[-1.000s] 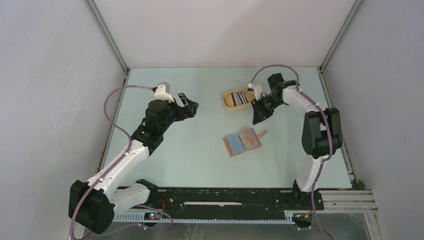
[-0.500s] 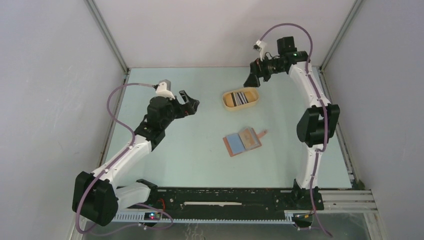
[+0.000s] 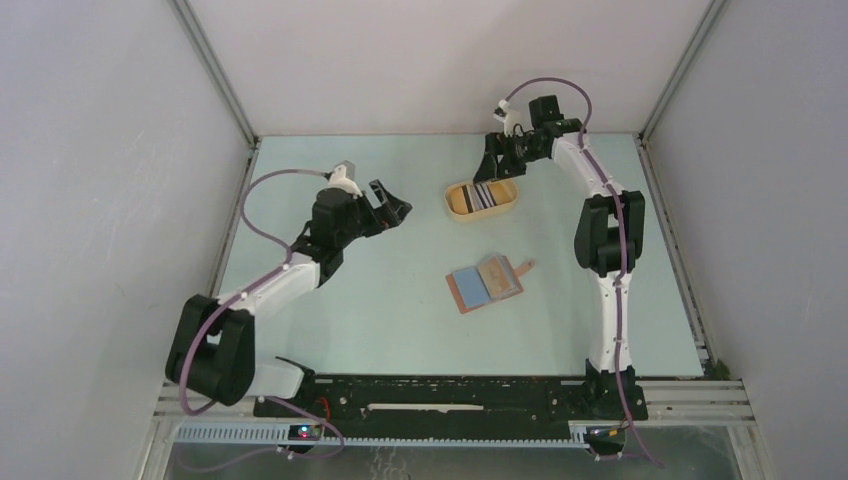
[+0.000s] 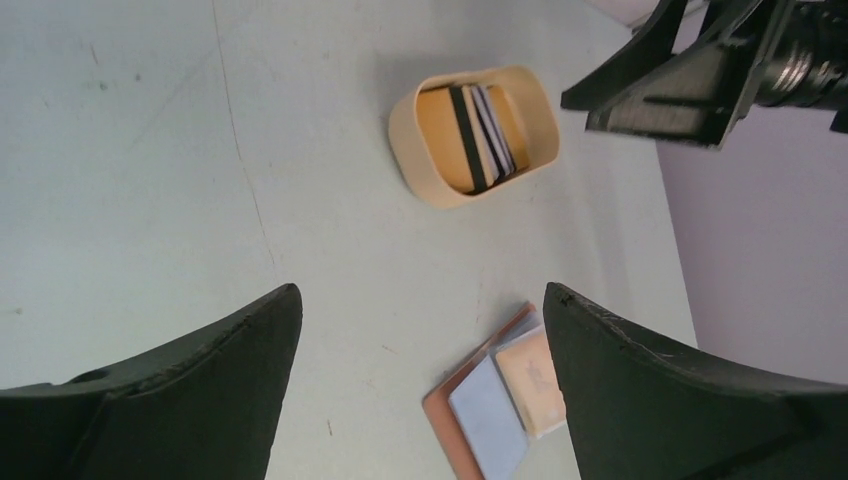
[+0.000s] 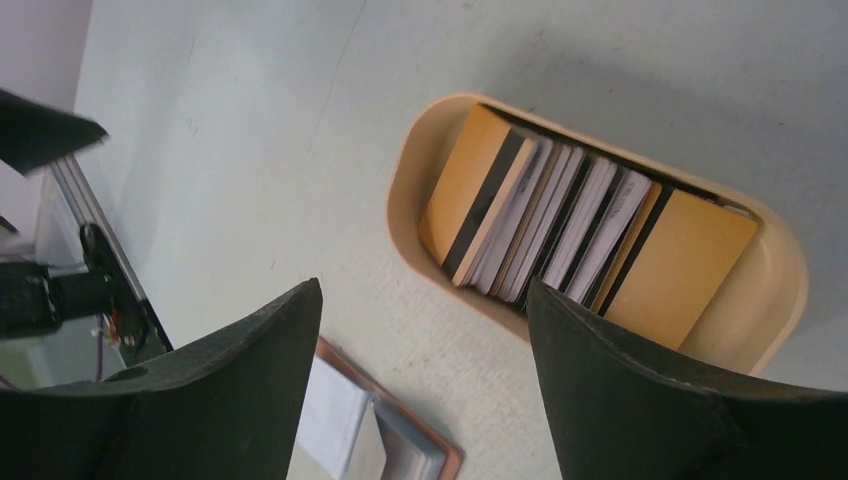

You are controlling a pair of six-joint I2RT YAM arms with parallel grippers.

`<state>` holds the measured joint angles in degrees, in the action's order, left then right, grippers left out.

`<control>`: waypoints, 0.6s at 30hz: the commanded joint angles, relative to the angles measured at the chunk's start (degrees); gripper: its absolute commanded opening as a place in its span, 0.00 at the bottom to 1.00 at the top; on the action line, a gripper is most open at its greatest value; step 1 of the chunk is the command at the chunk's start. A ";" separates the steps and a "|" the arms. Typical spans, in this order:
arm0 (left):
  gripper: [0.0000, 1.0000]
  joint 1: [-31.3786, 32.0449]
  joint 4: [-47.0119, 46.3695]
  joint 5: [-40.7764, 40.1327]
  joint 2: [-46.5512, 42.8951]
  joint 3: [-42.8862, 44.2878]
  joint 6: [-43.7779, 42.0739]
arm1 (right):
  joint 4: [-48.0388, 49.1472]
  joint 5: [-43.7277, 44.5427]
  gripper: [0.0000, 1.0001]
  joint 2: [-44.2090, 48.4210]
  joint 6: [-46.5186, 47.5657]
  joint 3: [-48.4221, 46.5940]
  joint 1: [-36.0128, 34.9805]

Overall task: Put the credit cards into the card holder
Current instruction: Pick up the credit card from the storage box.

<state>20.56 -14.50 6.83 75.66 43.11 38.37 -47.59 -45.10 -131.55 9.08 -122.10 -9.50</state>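
Yellow tray (image 3: 449,201) holds the cards (image 3: 483,195), standing on edge. The brown wallet (image 3: 485,284) lies open near it. Above the tray the right gripper (image 3: 497,167) is released and empty; the left gripper (image 3: 392,208) also.

Table (image 3: 380,300), pale green, walled on three sides. Yellow oval tray (image 3: 449,203), far centre, held the credit cards (image 3: 482,195) packed in a striped row. Card holder (image 3: 484,284), reddish-brown, lay open and flat nearer the arm bases, well apart from the tray, tab to the right. Left tool (image 3: 392,200) hung left of the tray, fingers spread, empty. Right tool (image 3: 498,172) hovered at the tray's far rim.
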 commanded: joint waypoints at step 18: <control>0.90 -0.78 -6.24 10.19 12.01 4.79 11.03 | 5.07 0.89 0.71 -11.99 -13.31 -9.90 1.85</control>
<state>20.16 -18.35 14.61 86.02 43.64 48.14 -43.72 -44.86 -142.50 -2.17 -129.19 -7.88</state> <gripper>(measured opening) 0.908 0.714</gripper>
